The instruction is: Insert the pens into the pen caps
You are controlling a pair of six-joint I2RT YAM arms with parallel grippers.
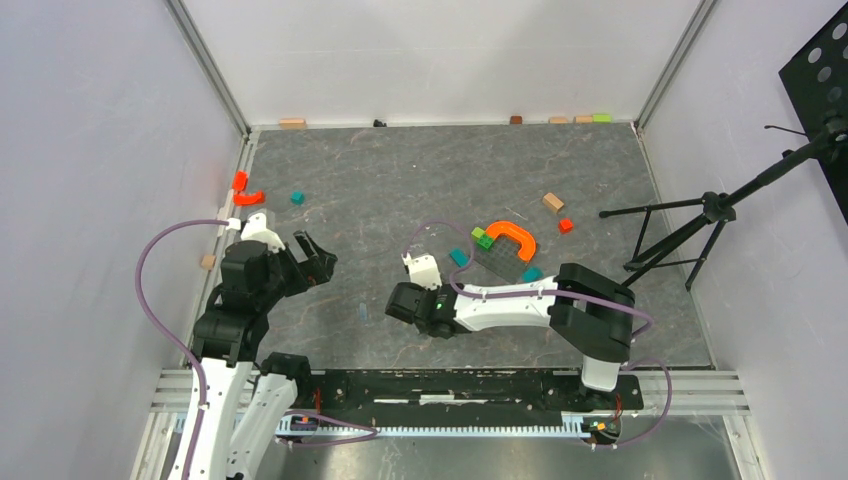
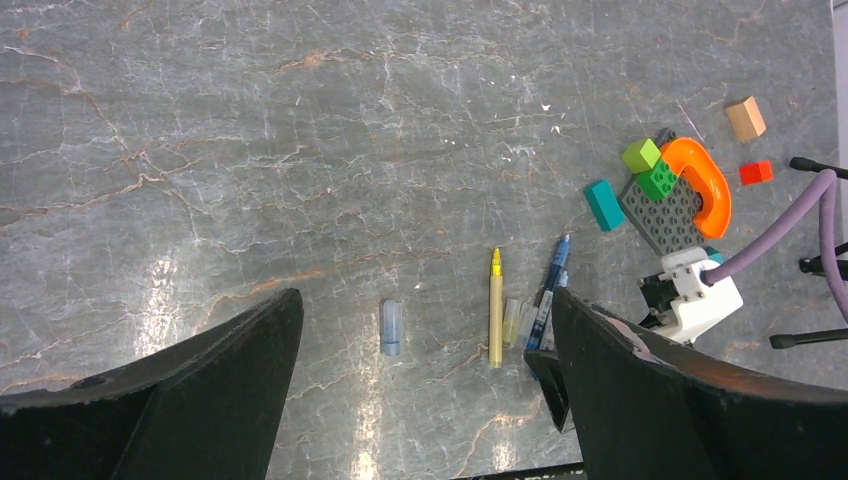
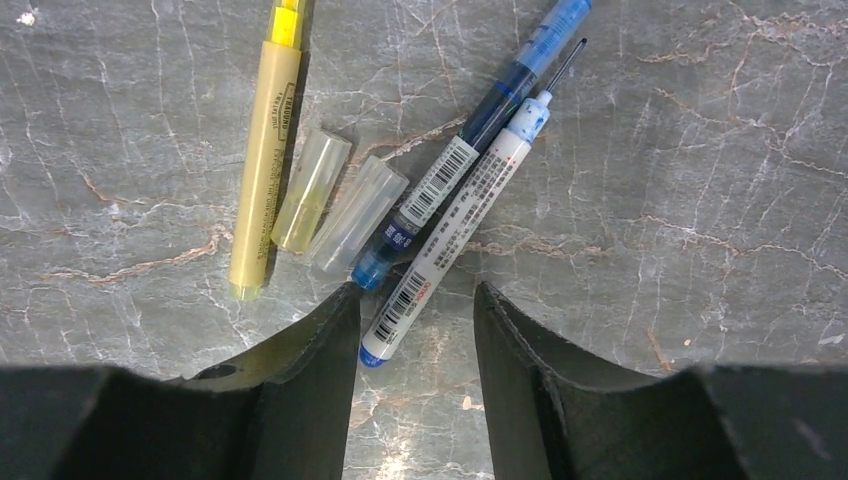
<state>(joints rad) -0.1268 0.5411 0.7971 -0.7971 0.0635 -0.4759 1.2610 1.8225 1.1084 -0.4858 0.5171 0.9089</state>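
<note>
In the right wrist view a white pen with blue ends [image 3: 455, 225] lies aslant, its lower end between my right gripper's [image 3: 416, 292] jaws. That end rests against the left finger [image 3: 325, 340], with a gap to the other finger, so the gripper is open. Touching the white pen is a dark blue pen [image 3: 480, 120]. Left of it lie a clear cap [image 3: 358, 213], a yellowish cap [image 3: 312, 190] and a yellow pen [image 3: 265, 150]. A bluish cap [image 2: 391, 327] lies alone on the table below my left gripper [image 2: 425, 300], which hangs wide open and empty. From above, the right gripper [image 1: 400, 300] hides the pens.
A grey baseplate [image 2: 665, 215] carrying an orange arch [image 2: 705, 180] and green blocks sits behind the right arm, with teal, red and wooden blocks around it. Red pieces [image 1: 245, 190] lie at the far left. A black tripod [image 1: 700, 225] stands at the right edge.
</note>
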